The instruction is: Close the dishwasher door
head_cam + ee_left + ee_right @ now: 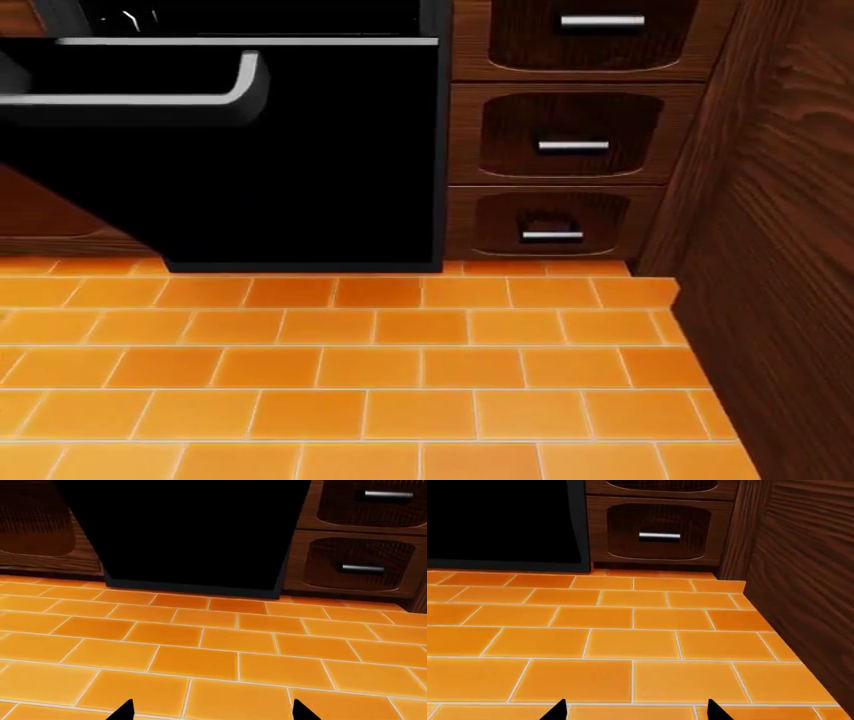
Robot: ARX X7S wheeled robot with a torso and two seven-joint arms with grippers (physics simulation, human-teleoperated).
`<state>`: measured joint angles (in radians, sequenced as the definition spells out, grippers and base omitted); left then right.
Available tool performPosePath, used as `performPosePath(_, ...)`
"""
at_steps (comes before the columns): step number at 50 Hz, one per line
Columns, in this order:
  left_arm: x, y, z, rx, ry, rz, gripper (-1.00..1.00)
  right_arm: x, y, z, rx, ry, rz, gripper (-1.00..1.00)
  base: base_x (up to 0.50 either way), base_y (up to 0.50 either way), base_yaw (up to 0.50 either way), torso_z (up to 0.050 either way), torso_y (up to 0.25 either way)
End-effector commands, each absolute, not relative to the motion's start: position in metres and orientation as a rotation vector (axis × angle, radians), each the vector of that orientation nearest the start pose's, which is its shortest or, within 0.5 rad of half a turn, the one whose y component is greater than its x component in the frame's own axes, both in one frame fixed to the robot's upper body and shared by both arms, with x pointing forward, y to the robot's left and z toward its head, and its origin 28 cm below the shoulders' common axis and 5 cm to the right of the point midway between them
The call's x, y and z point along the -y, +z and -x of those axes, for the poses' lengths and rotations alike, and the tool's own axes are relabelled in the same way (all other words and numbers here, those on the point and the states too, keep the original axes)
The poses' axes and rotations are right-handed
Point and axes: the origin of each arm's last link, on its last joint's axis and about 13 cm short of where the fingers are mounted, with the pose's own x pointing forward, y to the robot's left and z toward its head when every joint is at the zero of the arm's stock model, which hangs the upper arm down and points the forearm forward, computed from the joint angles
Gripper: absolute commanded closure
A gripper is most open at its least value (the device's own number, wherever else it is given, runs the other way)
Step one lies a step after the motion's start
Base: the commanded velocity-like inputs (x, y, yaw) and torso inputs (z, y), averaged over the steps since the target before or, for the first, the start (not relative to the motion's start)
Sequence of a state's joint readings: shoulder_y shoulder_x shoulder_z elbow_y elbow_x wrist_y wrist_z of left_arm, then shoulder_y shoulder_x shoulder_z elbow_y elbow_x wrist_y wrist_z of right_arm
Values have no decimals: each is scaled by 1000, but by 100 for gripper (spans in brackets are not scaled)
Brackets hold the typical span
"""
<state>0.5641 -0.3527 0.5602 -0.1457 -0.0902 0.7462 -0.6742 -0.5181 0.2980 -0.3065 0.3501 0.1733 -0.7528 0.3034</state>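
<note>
Ahead, the glossy black dishwasher door (267, 160) hangs ajar beside dark wooden drawers (574, 145); orange tile floor (400, 380) lies bare. Both the left gripper (212, 711) and the right gripper (636, 711) are spread apart, holding nothing.

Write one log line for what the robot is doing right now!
phase: approach | dishwasher door: ajar | left gripper: open, over floor | right gripper: open, over floor | contact: none

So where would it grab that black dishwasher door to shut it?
Probably the silver bar handle near the top edge of the dishwasher door. It runs crosswise and stands clear of the panel, so jaws could close over it from the front.
</note>
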Motion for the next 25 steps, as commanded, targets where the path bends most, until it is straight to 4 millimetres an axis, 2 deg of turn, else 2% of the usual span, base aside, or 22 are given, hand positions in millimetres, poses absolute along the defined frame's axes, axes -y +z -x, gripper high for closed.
performPosePath(1, -189, -42, -7, -106, 86, 46, -100, 129, -69, -23, -171, -27, 41, -100, 0, 148, 0, 0, 0)
performPosePath(25, -188, -42, -8, -104, 85, 47, -100, 130, -68, -23, -169, -26, 43, -100, 0, 145, 0, 0, 0)
